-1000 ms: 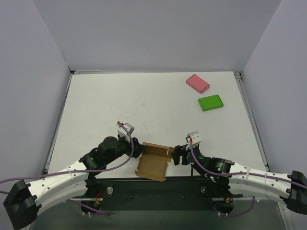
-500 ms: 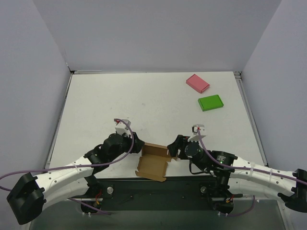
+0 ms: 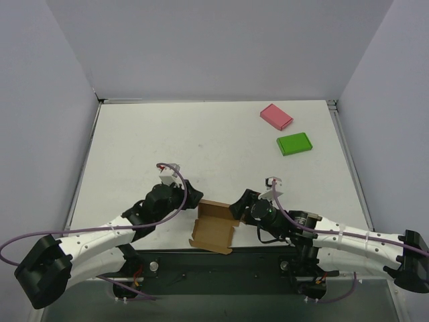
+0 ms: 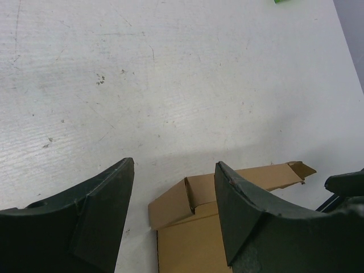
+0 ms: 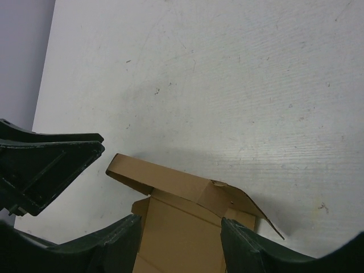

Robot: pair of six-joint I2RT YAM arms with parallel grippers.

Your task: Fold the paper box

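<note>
The box (image 3: 214, 228) lies partly folded at the near edge of the table (image 3: 201, 147), between the two arms. The left gripper (image 3: 195, 201) is open at its far left corner, and the right gripper (image 3: 236, 208) is open at its far right corner. In the left wrist view the far wall stands between the spread fingers; whether they touch it, I cannot tell.
</note>
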